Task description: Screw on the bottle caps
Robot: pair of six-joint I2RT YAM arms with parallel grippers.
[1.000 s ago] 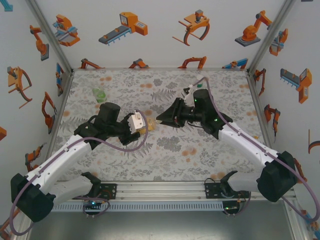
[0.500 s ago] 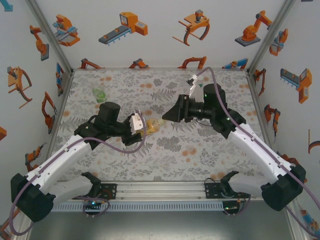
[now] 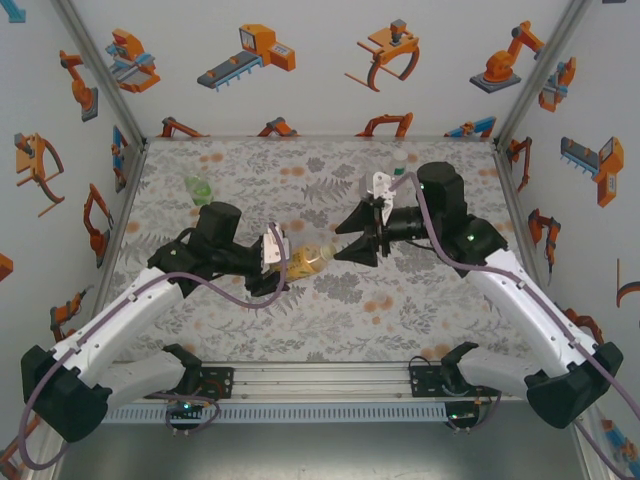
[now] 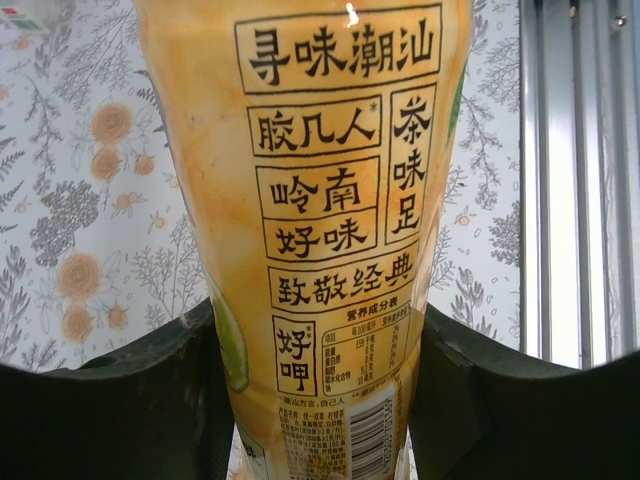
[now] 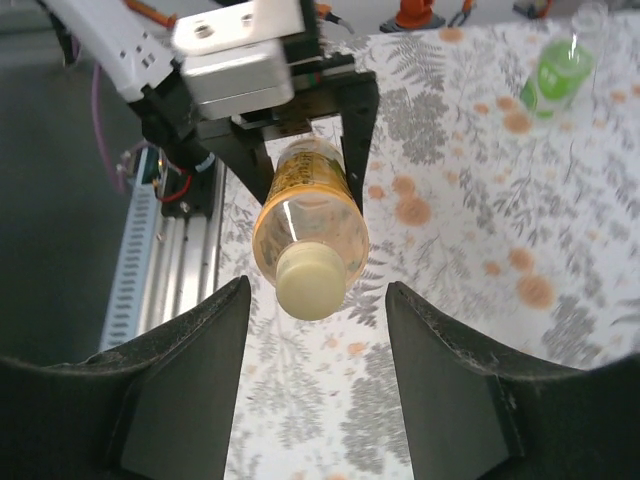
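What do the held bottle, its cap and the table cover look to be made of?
Bottle: clear thin plastic, glossy; light glints on it and amber liquid shows through.
Cap: pale yellow opaque plastic, smooth, dull sheen.
Table cover: flat sheet printed with flowers, cloth or vinyl; cannot tell which.

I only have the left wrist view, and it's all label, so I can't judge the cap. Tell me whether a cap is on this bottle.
Observer: A pale yellow cap sits on the neck of the amber bottle. I can't tell how tight it is.
Operator: Report the right gripper.
Observer: The right gripper is open and pointed at the cap, not touching it.
Operator: Give me the bottle's attitude.
Observer: It is tilted above the table, clamped in the left gripper, with the cap end toward the right arm.
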